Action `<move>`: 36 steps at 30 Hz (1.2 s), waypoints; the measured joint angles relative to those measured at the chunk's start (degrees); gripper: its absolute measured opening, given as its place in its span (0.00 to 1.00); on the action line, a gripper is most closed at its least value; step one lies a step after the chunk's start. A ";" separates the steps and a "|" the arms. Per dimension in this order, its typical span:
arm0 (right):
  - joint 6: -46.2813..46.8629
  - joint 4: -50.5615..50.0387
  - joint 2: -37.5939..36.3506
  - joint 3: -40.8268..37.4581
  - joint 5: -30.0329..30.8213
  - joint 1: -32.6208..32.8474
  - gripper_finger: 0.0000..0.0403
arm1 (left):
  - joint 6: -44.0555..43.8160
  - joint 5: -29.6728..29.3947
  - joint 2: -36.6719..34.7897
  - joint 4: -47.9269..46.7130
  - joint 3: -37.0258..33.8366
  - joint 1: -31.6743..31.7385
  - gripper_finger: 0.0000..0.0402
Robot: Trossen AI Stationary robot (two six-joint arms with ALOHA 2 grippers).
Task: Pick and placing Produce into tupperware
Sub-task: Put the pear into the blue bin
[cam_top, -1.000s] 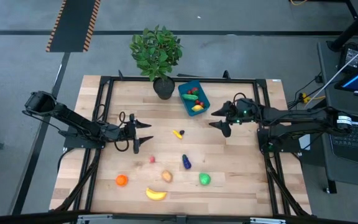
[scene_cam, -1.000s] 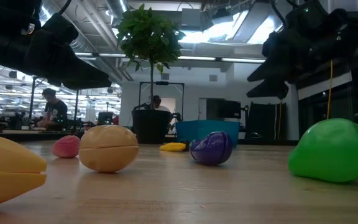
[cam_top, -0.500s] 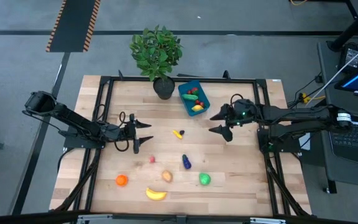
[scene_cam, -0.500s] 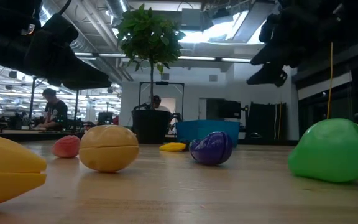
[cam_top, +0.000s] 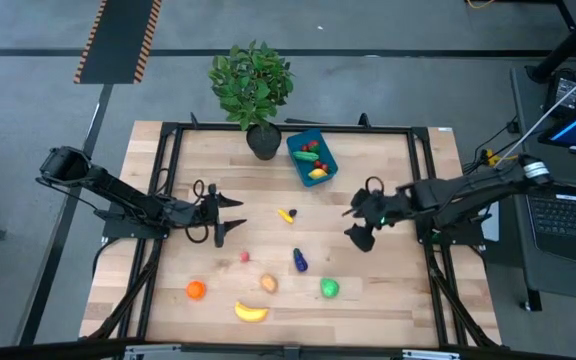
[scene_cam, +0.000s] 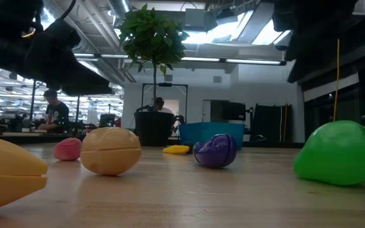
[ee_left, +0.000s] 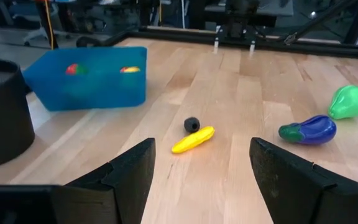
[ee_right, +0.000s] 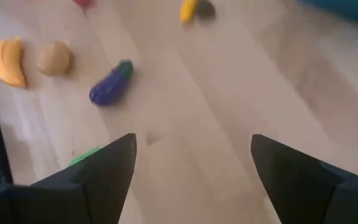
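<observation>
Blue tupperware [cam_top: 311,157] sits by the plant pot [cam_top: 263,142], partly filled; eggplant [cam_top: 299,261] and green apple [cam_top: 329,288] lie well away. Right gripper [cam_top: 355,221] hovers wide open, empty, between pickups; next, descend onto one. Left gripper [cam_top: 224,217] waits, open.

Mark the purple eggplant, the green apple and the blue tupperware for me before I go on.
purple eggplant [cam_top: 299,261], high view, middle of its body.
green apple [cam_top: 329,288], high view, centre of its top.
blue tupperware [ee_left: 92,93], left wrist view, its near side wall.
</observation>
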 joint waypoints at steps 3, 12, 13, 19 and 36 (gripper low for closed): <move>4.90 -3.51 4.57 3.27 -0.52 3.18 0.79 | -0.15 -0.01 0.00 -0.43 0.00 0.01 0.63; 17.66 -11.64 18.66 15.19 -0.88 10.66 0.79 | -0.13 -0.01 0.00 -0.57 0.00 0.02 0.63; 19.12 -12.22 19.96 16.32 -0.84 11.38 0.79 | -0.13 -0.01 0.00 -0.57 0.00 0.02 0.63; 25.78 -13.76 27.54 22.88 -1.04 15.10 0.79 | -0.02 -0.01 0.00 -0.70 0.00 0.02 0.63; 29.84 -11.28 38.76 28.03 -6.30 17.37 0.79 | 0.00 -0.01 0.00 -3.78 0.00 0.02 0.63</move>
